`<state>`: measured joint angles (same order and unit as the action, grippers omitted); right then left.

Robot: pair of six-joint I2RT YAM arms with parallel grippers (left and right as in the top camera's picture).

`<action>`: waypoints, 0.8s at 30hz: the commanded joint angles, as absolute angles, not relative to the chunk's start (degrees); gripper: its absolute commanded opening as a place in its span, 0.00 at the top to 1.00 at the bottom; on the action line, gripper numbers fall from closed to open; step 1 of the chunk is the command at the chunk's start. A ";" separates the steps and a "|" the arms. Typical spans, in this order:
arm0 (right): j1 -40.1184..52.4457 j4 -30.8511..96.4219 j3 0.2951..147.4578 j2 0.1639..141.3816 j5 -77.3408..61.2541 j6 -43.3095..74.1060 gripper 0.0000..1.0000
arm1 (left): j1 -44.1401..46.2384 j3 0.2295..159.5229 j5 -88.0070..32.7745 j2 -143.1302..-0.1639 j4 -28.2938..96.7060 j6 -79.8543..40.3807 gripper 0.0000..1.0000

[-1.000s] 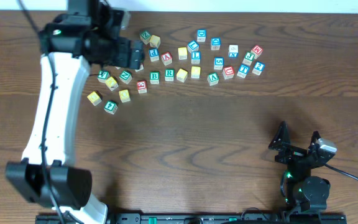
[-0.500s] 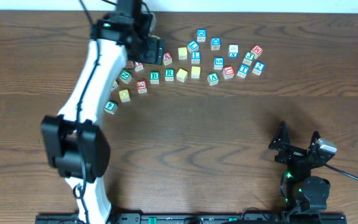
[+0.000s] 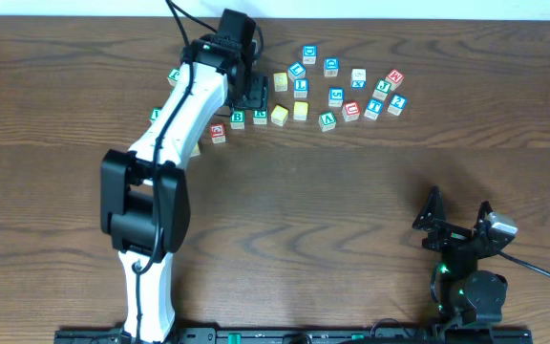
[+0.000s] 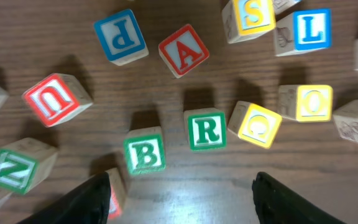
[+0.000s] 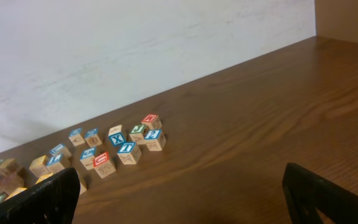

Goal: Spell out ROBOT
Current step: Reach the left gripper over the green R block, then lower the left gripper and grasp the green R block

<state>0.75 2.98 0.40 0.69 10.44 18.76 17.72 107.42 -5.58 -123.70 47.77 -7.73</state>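
In the left wrist view a green B cube (image 4: 145, 154) and a green R cube (image 4: 205, 129) sit side by side. To their right are two yellow-topped cubes (image 4: 257, 124) (image 4: 312, 102). My left gripper (image 4: 182, 208) hangs open just in front of B and R, with bare table between its fingers. Overhead, the left gripper (image 3: 254, 98) hovers over the row of B (image 3: 238, 118), R (image 3: 260, 117) and a yellow cube (image 3: 279, 116). I cannot pick out the blue T among the blue cubes. My right gripper (image 3: 456, 222) rests open at the near right, far from the cubes.
A red-lettered cube (image 4: 114, 193) sits below the left finger. Red A (image 4: 184, 50), blue P (image 4: 120, 36), red U (image 4: 56, 98) and green Z (image 4: 17, 167) lie around the row. Several more cubes (image 3: 351, 91) are scattered toward the back right.
The left arm has swung rightward across the cube cluster, from its left end to above the B and R cubes. The right arm has not moved.
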 commanded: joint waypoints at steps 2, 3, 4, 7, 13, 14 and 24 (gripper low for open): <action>0.19 3.20 0.32 0.47 10.55 17.93 0.01 | 18.65 108.81 -4.62 -126.02 46.13 -8.23 0.31; 0.21 3.20 0.32 0.47 10.55 17.93 0.01 | 18.74 108.81 -4.62 -126.30 45.71 -8.23 0.32; 0.21 3.20 0.32 0.47 10.55 17.93 0.01 | 18.74 108.81 -4.62 -126.61 45.39 -8.23 0.34; 0.19 3.20 0.32 0.49 10.55 17.93 0.01 | 18.74 108.81 -4.62 -127.72 44.36 -8.25 0.37; 0.19 3.20 0.32 0.49 10.55 17.93 0.01 | 18.74 108.81 -4.64 -129.91 42.54 -8.23 0.41; 0.21 3.20 0.32 0.49 10.55 17.93 0.01 | 18.74 108.81 -4.64 -130.02 42.37 -8.25 0.41; 0.21 3.20 0.32 0.49 10.55 17.93 0.01 | 20.03 107.02 -3.49 -130.52 39.75 -8.25 0.42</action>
<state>0.75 2.98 0.40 0.69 10.44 18.76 19.16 107.39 -5.54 -129.64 40.36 -7.92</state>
